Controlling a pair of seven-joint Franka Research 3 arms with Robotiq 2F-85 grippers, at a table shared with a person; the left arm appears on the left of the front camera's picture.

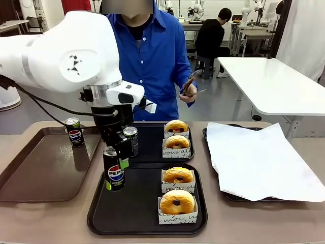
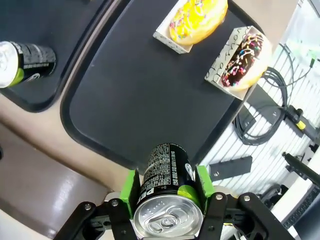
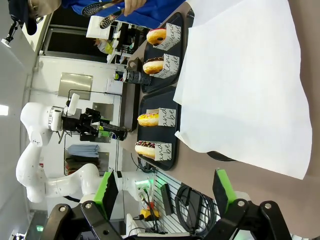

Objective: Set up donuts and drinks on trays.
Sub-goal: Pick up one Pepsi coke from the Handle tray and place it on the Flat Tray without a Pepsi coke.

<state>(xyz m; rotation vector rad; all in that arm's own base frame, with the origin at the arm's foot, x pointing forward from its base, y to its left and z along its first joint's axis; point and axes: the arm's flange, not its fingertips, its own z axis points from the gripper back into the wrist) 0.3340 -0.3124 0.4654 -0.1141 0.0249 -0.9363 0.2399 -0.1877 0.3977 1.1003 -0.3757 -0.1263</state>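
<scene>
Two black trays sit in the middle of the counter (image 1: 45, 223), one behind the other. We see the near tray (image 1: 132, 216) with two donuts in paper sleeves on its right side: a front donut (image 1: 176, 202) and a second donut (image 1: 177, 175) just behind it. From the left wrist camera one of these has yellow icing and the other has dark icing with sprinkles. The far tray (image 1: 152, 147) holds two more donuts (image 1: 176, 133) in sleeves, and a can (image 1: 131, 141) stands upright on its left part. Our left pincer (image 2: 167, 200) is clamped on a black Pepsi can (image 1: 114, 170), with a green pad pressed on each side of it. This held can is upright at the left edge of the near tray; we cannot tell if it touches the tray. Another can (image 1: 75, 131) stands on the brown tray (image 1: 30, 173) at the left, in its far right corner. Our right pincer (image 3: 165, 192) has its two green pads wide apart with nothing between them. A sheet of white paper (image 1: 264, 157) covers the tray at the right. A person in a blue shirt (image 1: 152, 56) stands at the far side, and a hand (image 1: 189, 90) holds tongs.
</scene>
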